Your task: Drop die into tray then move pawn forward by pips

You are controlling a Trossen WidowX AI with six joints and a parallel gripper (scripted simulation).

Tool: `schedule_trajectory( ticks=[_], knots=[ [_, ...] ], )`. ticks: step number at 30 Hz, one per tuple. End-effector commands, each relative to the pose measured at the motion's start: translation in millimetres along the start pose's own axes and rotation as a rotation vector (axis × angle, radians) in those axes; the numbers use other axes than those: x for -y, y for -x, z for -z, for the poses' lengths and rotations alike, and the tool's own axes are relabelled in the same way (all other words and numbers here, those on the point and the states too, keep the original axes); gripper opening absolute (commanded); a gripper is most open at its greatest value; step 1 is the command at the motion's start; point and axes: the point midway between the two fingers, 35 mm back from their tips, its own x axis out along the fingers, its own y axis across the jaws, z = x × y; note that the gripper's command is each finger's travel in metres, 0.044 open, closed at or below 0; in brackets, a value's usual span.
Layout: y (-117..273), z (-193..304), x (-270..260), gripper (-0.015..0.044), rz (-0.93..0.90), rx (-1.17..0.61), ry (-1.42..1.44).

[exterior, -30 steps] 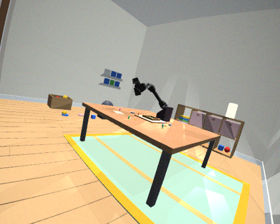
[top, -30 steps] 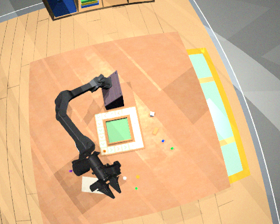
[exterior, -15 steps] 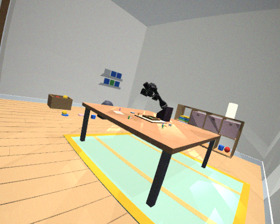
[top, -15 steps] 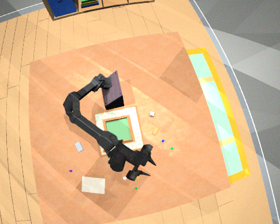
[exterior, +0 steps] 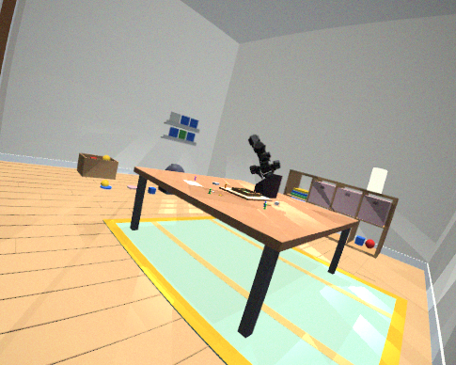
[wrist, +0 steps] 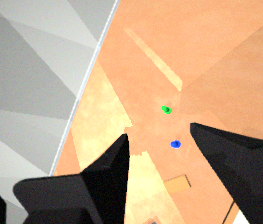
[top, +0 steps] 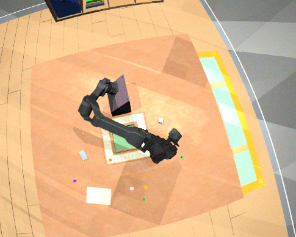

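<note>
The arm reaches across the board [top: 107, 143], its forearm covering part of the green tray [top: 121, 143]. The gripper [wrist: 158, 150] hangs over the table [top: 188, 171] beyond the board's right side, fingers spread partway with nothing between them. The die [top: 161, 121] lies on the table just off the board's right far corner, apart from the gripper. The orange pawn [top: 110, 159] stands on the board's near left corner square. A green peg [wrist: 166, 109] and a blue peg [wrist: 175, 144] show between the fingers in the wrist view.
</note>
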Motion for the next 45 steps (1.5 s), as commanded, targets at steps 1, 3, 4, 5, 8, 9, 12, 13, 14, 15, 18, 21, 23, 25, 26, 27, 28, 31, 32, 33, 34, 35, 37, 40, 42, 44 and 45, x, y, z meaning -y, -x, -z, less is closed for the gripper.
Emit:
schedule_trajectory(
  ticks=[1,3,4,5,8,9,12,13,14,15,18,21,23,25,26,27,28,31,32,33,34,35,37,40,42,44,45],
  knots=[
    [-21.6,63.9,-33.4,0.0275,0.088,-0.220,-0.246],
    [-24.9,82.1,-43.6,0.0275,0.137,-0.274,-0.324],
    [-26.1,91.3,-48.3,0.0275,0.165,-0.299,-0.363],
    [-27.1,100.6,-52.8,0.0275,0.196,-0.323,-0.401],
    [-28.0,128.5,-63.8,0.0275,0.305,-0.379,-0.512],
    [-27.7,137.7,-66.8,0.0275,0.345,-0.392,-0.547],
    [-25.3,164.4,-73.8,0.0275,0.477,-0.413,-0.648],
    [-24.0,172.9,-75.5,0.0275,0.524,-0.414,-0.679],
    [-22.5,181.3,-76.9,0.0275,0.571,-0.411,-0.710],
    [-20.8,189.4,-78.1,0.0275,0.620,-0.404,-0.739],
    [-14.4,205.0,-76.2,0.0275,0.716,-0.380,-0.793],
    [-13.8,205.9,-75.9,0.0275,0.721,-0.378,-0.796],
    [-13.8,205.9,-75.9,0.0275,0.721,-0.378,-0.796],
    [-13.8,205.9,-75.9,0.0275,0.721,-0.378,-0.796],
    [-13.8,205.9,-75.9,0.0275,0.721,-0.378,-0.796],
    [-13.1,206.2,-75.1,0.0275,0.722,-0.378,-0.796],
    [-11.3,207.1,-73.2,0.0275,0.722,-0.378,-0.796],
    [-12.1,208.5,-71.5,0.0275,0.722,-0.378,-0.796],
    [-16.5,212.0,-68.7,0.0275,0.722,-0.378,-0.796],
    [-20.9,215.5,-65.9,0.0275,0.722,-0.378,-0.796],
    [-22.3,216.6,-65.0,0.0275,0.722,-0.378,-0.796],
    [-22.3,216.6,-65.0,0.0275,0.722,-0.378,-0.796],
    [-22.3,216.6,-65.0,0.0275,0.722,-0.378,-0.796],
    [-27.8,220.6,-61.7,0.0275,0.723,-0.378,-0.796],
    [-33.2,224.7,-58.4,0.0275,0.723,-0.378,-0.796],
    [-33.2,224.7,-58.4,0.0275,0.723,-0.378,-0.796],
    [-33.2,224.7,-58.4,0.0275,0.723,-0.378,-0.796]
  ],
)
